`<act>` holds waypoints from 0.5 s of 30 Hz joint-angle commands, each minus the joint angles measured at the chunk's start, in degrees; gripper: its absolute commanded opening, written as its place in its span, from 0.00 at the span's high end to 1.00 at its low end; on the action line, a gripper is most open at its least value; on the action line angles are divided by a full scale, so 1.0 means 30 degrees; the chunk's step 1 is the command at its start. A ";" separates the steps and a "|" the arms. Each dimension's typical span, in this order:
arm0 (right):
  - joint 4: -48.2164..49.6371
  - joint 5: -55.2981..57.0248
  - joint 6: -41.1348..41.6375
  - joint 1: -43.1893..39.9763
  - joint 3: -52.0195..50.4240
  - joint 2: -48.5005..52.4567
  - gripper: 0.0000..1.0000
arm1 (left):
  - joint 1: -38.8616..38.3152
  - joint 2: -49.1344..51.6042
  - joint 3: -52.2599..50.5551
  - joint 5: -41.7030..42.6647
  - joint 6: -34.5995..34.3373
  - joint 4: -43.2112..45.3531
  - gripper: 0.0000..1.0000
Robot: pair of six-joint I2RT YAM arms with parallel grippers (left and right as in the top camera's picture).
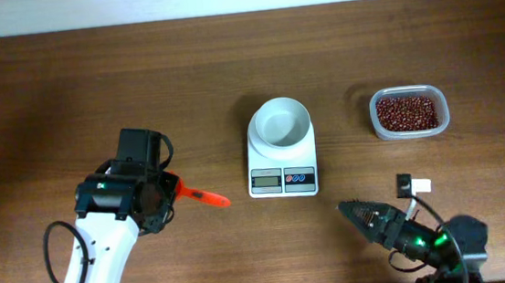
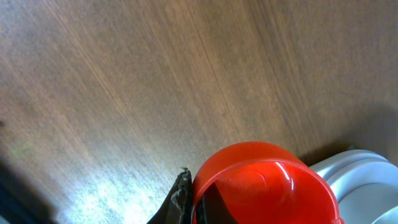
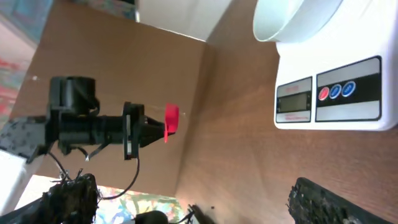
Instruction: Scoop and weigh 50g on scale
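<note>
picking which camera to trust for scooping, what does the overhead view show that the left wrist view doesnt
Only the overhead: the clear tub of beans, the display and buttons of the scale, and the right gripper, open and empty.
Only the left wrist: a close look inside the bowl of the red scoop, with no beans visible in it.
Both: the wooden table, the red scoop held by the left gripper, and the scale's white bowl, which shows only as an edge in the wrist view.
</note>
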 commanded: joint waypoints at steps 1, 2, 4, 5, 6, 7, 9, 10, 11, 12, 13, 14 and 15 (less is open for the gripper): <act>0.0109 -0.0984 -0.2120 0.0117 0.2412 0.3322 0.01 | -0.0095 -0.0131 0.0066 0.0109 -0.0459 -0.0051 1.00; 0.0109 -0.1137 -0.3096 0.0117 0.3235 0.5224 0.01 | -0.0095 -0.0102 0.0066 0.0109 -0.1188 -0.0175 1.00; 0.0131 -0.1705 -0.4262 0.0211 0.4277 0.8247 0.01 | -0.0095 0.0044 0.0051 0.0576 -0.2331 -0.0197 1.00; 0.0189 -0.1741 -0.4903 0.0678 0.4663 0.9646 0.01 | -0.0095 0.0262 0.0051 0.1005 -0.2878 -0.0197 1.00; 0.0656 -0.1727 -0.5013 0.1290 0.4750 1.0440 0.01 | -0.0138 0.0466 0.0051 0.1188 -0.3096 -0.0197 1.00; 0.1821 -0.1333 -0.4991 0.2557 0.4750 1.1402 0.01 | -0.0408 0.0823 0.0051 0.1275 -0.3104 -0.0197 1.00; 0.2623 0.0656 -0.4350 0.4634 0.4750 1.2262 0.01 | -0.0867 0.1341 0.0051 0.1494 -0.3257 -0.0197 1.00; 0.3118 0.1836 -0.4211 0.5901 0.4750 1.2641 0.01 | -0.1428 0.1749 0.0051 0.1931 -0.3665 -0.0189 1.00; 0.3869 0.2718 -0.3803 0.7060 0.4750 1.2968 0.01 | -0.1894 0.2011 0.0051 0.2127 -0.3752 -0.0087 1.00; 0.4524 0.3475 -0.2900 0.7949 0.4750 1.3253 0.01 | -0.2477 0.2244 0.0051 0.2200 -0.3767 0.0051 1.00; 0.5209 0.4269 -0.2047 0.8852 0.4750 1.3559 0.00 | -0.3031 0.2397 0.0051 0.2193 -0.4299 0.0095 1.00; 0.5829 0.5078 -0.1537 0.9653 0.4750 1.3843 0.06 | -0.3650 0.2477 0.0051 0.2186 -0.5049 0.0102 1.00; 0.6441 0.5894 -0.0984 1.0426 0.4750 1.4134 0.12 | -0.4160 0.2477 0.0051 0.2193 -0.5581 0.0102 1.00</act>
